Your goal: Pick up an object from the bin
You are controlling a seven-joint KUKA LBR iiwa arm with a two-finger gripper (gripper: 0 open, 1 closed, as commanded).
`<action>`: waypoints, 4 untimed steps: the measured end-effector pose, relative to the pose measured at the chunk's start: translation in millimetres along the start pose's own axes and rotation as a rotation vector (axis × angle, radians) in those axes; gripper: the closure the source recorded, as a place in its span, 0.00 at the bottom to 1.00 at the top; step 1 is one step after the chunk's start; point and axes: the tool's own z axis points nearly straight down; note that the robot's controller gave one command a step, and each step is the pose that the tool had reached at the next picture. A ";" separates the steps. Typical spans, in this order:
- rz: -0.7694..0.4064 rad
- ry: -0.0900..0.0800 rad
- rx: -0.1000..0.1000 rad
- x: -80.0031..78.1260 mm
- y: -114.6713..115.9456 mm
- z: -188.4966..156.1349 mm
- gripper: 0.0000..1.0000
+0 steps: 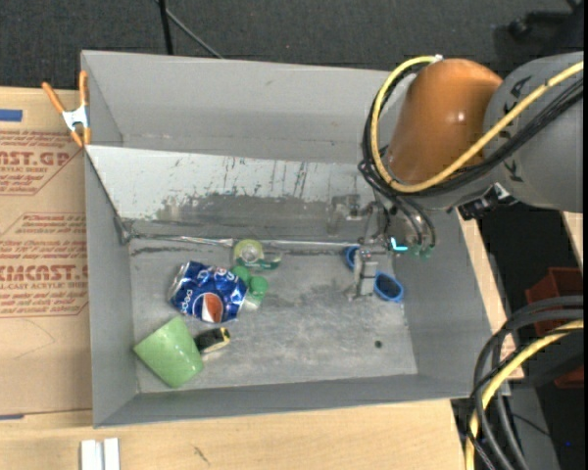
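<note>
My gripper (365, 274) is low over the bin floor at the right of the middle, under the orange wrist cover. A small blue ring-shaped thing (389, 289) lies right beside its tip on the right. Another blue bit (353, 258) shows just to its upper left. Whether the two blue parts are one thing is hidden by the gripper.
At the bin's left lie a crushed blue Pepsi can (207, 293), a green and clear bottle-like thing (251, 258), a light green cup (170, 352) and a small black and yellow thing (214, 339). Bare floor lies between them and the gripper.
</note>
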 end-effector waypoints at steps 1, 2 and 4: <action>0.248 -0.001 -0.001 -17.6 47.6 123.2 0.00; 0.337 -0.006 0.000 -18.8 14.8 119.8 0.00; 0.527 -0.005 -0.001 -15.2 14.4 120.6 0.00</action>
